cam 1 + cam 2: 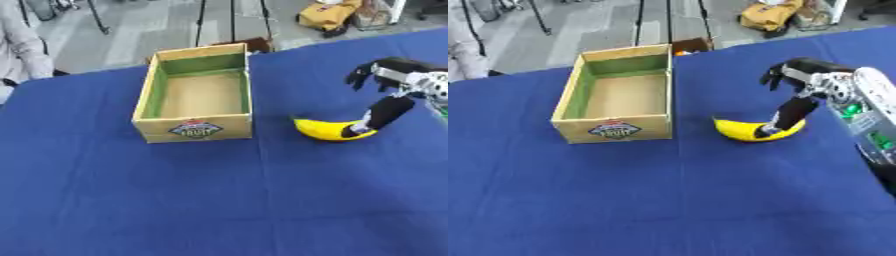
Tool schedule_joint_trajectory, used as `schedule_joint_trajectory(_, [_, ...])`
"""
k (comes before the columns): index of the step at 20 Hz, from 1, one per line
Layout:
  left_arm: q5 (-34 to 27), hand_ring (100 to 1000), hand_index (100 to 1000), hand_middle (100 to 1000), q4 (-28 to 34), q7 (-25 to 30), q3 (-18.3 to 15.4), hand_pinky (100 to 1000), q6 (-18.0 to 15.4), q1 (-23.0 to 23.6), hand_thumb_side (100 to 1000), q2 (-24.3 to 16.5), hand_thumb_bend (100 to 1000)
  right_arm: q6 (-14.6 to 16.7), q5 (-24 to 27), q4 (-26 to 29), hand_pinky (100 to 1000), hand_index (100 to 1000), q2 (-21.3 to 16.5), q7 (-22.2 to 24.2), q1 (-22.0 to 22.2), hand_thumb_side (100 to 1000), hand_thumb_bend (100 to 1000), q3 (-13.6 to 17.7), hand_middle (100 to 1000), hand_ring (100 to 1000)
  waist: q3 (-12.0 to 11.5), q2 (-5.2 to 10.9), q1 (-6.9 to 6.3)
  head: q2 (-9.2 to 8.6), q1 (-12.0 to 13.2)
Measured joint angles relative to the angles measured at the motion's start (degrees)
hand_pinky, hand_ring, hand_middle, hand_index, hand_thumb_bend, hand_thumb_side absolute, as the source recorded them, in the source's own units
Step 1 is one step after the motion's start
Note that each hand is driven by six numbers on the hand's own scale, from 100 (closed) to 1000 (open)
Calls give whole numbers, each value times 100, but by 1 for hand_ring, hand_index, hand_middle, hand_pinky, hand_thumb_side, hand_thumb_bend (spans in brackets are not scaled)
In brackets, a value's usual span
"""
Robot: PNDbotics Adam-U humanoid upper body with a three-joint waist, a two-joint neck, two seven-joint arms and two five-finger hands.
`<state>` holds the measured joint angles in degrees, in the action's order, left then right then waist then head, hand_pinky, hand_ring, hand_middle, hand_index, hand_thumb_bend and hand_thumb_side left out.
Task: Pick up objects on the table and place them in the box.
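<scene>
Blue cloth: covers the whole table [131, 200]; both task things sit on it.
Box: a wooden box [194, 129] with green-painted inner walls and a fruit label on its near wall stands left of centre, open at the top, nothing visible inside.
Banana: a yellow banana [319, 130] lies on the cloth just right of the box, near its near right corner but not touching it, ends curving upward.
Right robot hand: the right robot hand [791, 111] reaches in from the right; one dark finger points down onto the banana's right end, the others are curled above, away from the fruit. Nothing opposes that finger across the banana.
Left robot hand: not in view.
Risk, grip: contact at one tip only means the curved banana may rock or pivot and slide out on lifting.
Risk, box: the fruit could push against the box wall and shift it, or strike the rim and drop outside.
</scene>
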<state>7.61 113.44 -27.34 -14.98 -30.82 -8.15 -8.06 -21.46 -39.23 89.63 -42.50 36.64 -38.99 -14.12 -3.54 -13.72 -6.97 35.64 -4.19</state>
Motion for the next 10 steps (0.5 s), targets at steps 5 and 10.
schedule_joint_trajectory(5, [-3,637,741,666,0,14,17,326,-2,-8,887,39,100,-8,204,-27,754,855,50,-289,101,194,704,-10,692,1000,-4,-27,-3,0,-5])
schedule_joint_trajectory(10, [-4,637,741,666,0,21,29,324,-2,-26,883,45,100,1,378,-58,744,838,73,-458,174,153,680,-62,661,997,-5,-40,-12,0,-30])
